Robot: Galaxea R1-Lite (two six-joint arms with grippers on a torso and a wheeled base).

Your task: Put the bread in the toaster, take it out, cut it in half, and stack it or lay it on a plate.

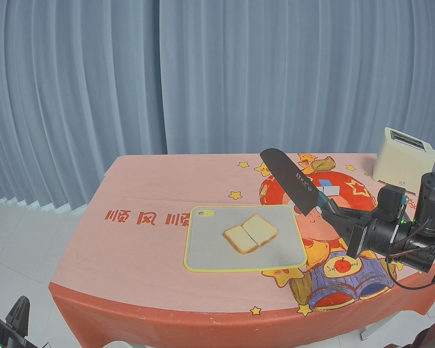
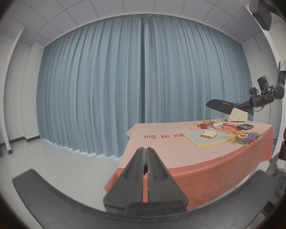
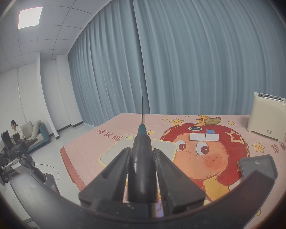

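The right gripper point(image 1: 336, 213) clamps the handle of the black-bladed kitchen knife point(image 1: 290, 180), held high beside the grey yellow-rimmed cutting board point(image 1: 203, 252) \- probably because the pale toast slice point(image 1: 250, 233) already lies there in two halves; the left gripper point(image 2: 145, 175), jaws pressed together, hangs off-table \- seemingly unneeded

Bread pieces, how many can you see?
2. Both lie touching side by side on the cutting board: the left piece nearer the robot, the right piece farther back.
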